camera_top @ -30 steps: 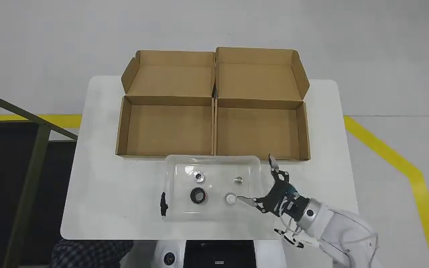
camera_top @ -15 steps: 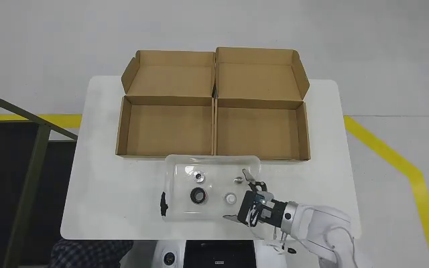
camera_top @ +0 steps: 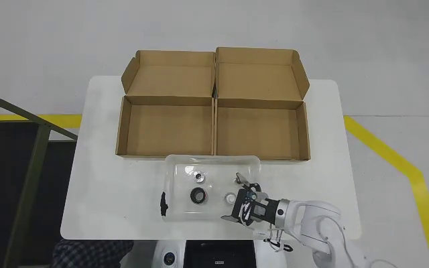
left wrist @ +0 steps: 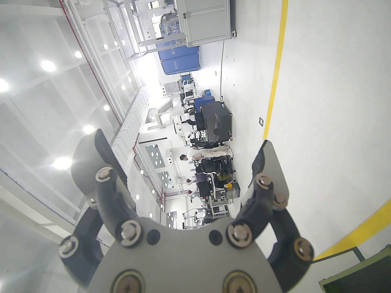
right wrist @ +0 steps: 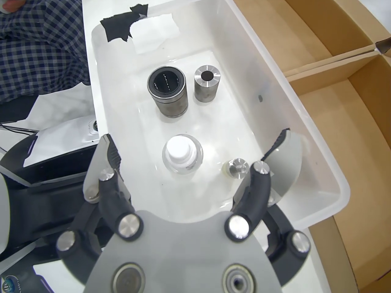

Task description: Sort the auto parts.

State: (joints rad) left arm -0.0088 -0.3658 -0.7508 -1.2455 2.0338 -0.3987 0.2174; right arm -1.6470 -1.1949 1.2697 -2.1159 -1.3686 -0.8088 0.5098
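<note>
A clear plastic bin (camera_top: 212,157) (right wrist: 305,117) sits at the table's near edge. In it stand a dark linear bearing (camera_top: 198,196) (right wrist: 167,91), a smaller steel cylinder (camera_top: 199,177) (right wrist: 207,83), a white-capped clear part (camera_top: 230,199) (right wrist: 182,153) and a small metal knob (camera_top: 237,179) (right wrist: 238,167). My right gripper (camera_top: 234,199) (right wrist: 195,141) hangs open over the bin's right half, one finger on either side of the white-capped part and the knob, touching neither. My left gripper (left wrist: 181,141) is open and empty, pointing out into the room.
Two open cardboard boxes (camera_top: 165,130) (camera_top: 258,132) lie side by side just behind the bin, lids folded back. Black tape (camera_top: 163,203) (right wrist: 123,25) is stuck on the bin's left end. Bare white table (camera_top: 114,194) lies to both sides of the bin.
My right gripper has moved left from beside the bin's right end to over its right half, and now straddles the white-capped part. The parts have not moved.
</note>
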